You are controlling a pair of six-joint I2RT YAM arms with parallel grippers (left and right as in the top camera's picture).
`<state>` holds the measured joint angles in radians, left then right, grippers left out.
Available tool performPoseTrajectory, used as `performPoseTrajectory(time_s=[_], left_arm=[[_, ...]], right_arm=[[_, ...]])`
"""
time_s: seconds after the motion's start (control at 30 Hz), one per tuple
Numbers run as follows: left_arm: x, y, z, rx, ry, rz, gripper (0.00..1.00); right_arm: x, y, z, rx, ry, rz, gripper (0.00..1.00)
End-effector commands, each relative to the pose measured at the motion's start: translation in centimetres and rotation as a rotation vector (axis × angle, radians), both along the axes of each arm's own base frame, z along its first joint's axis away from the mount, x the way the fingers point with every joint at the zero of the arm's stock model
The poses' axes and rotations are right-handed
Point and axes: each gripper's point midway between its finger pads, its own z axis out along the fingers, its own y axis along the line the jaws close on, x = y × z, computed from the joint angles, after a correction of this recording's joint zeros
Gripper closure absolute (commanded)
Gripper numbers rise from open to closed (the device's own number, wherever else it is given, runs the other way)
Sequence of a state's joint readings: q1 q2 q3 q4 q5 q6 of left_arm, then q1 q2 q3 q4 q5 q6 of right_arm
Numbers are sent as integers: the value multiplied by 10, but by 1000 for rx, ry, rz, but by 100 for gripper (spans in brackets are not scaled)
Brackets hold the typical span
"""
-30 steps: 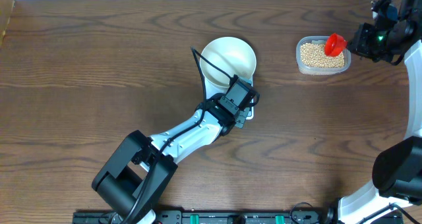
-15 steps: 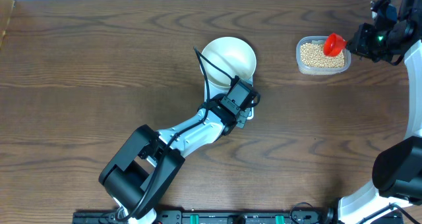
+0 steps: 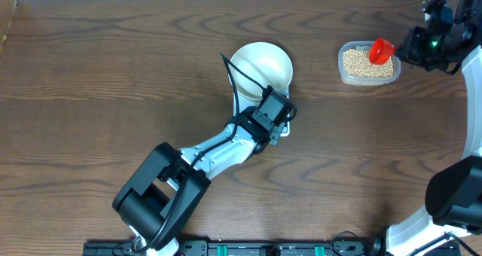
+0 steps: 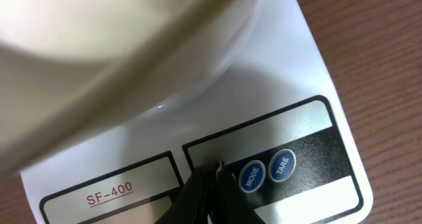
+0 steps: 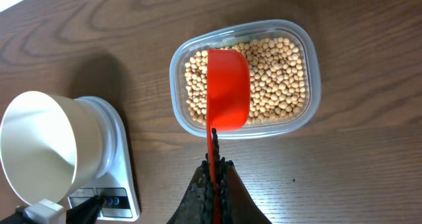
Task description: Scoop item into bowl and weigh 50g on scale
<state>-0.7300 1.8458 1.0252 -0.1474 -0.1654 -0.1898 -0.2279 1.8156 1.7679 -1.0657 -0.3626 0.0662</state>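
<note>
The white bowl (image 3: pixel 260 66) stands on the white scale (image 3: pixel 280 132); it looks empty from overhead. My left gripper (image 4: pixel 216 168) is shut, its tip touching the scale's front panel (image 4: pixel 316 165) just left of the blue MODE button (image 4: pixel 252 176) and TARE button (image 4: pixel 281 165). The bowl's rim and sides fill the upper left wrist view. My right gripper (image 5: pixel 213 163) is shut on the handle of a red scoop (image 5: pixel 228 89), held over the clear tub (image 5: pixel 310 66) of tan beans (image 5: pixel 280 79). From overhead the scoop (image 3: pixel 382 51) hangs above the tub (image 3: pixel 368 63).
The dark wooden table (image 3: pixel 113 75) runs to a white back edge. The left arm (image 3: pixel 218 147) stretches diagonally from the front base to the scale. The right arm's body (image 3: pixel 440 38) sits at the far right edge.
The left arm's base and elbow shifted slightly right between one second ago and half a second ago. Since then nothing has visibly moved.
</note>
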Motion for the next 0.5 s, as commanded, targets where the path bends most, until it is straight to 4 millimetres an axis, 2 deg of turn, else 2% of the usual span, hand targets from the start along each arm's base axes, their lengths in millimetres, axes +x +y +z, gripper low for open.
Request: performPoseTrajectory(time_s=[0.0,0.47], left_arm=[[3,7,-6,34,-6,8,93],[-4,3,-14,19,33,-14,93]], right_arm=[[1,-1,12,-5,-33,12,99],[1,-1,12,-8,-34,15,99]])
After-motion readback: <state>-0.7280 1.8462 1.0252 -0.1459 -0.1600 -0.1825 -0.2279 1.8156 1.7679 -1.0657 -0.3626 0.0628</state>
